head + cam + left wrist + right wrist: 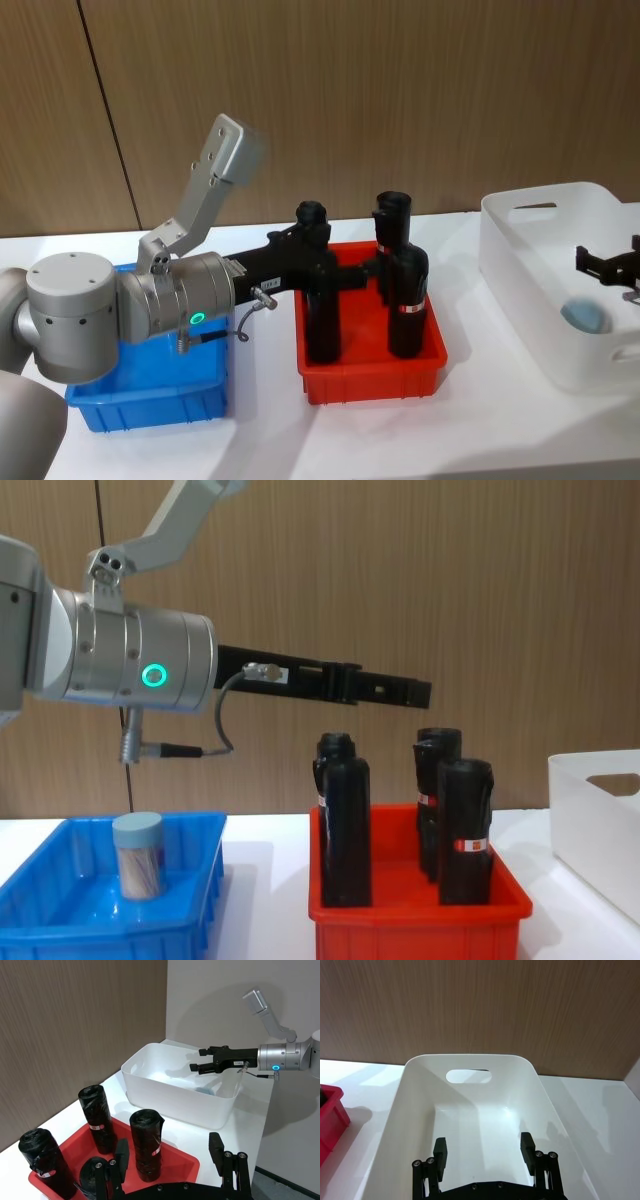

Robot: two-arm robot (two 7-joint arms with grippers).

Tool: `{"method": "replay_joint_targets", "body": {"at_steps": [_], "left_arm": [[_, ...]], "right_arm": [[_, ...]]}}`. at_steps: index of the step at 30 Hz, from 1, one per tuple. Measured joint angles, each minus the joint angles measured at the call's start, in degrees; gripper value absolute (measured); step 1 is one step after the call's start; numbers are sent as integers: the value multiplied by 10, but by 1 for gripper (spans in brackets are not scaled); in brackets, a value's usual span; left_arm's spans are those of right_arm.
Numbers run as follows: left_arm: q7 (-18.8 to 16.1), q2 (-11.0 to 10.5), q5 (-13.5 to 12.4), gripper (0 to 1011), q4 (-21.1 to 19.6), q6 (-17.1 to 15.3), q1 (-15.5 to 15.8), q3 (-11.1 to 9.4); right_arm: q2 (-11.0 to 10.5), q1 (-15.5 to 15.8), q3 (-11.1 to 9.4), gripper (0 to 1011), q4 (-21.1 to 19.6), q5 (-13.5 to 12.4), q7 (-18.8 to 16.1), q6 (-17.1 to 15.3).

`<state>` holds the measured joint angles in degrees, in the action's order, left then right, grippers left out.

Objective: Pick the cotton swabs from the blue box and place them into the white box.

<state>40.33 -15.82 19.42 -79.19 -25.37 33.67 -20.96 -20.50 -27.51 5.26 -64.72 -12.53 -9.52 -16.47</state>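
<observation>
One tub of cotton swabs [140,855] with a pale blue lid stands upright in the blue box [60,920]. Another cotton swabs tub [585,315] lies on the floor of the white box [520,270], just below my right gripper [590,263]. The right wrist view shows that gripper [483,1147] open and holding nothing above the white box [415,1110]. My left gripper [169,1152] is open too, reaching out level above the black bottles [145,1145], well past the blue box [150,390]. In the chest view the left gripper [400,692] hangs above the bottle tops.
A red bin [370,375] with several tall black bottles [405,300] stands between the blue and white boxes. A wooden wall runs behind the white table [450,440].
</observation>
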Motion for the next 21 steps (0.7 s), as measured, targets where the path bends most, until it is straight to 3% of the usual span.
{"method": "replay_joint_targets", "body": {"at_steps": [4,21], "left_arm": [[0,0,0,1004,0,0,0,0],[0,0,0,1004,0,0,0,0]], "right_arm": [[0,-4,-1,1000,5,1,-3,0],[-4,4,-7,1001,-9,1,-3,16]]}}
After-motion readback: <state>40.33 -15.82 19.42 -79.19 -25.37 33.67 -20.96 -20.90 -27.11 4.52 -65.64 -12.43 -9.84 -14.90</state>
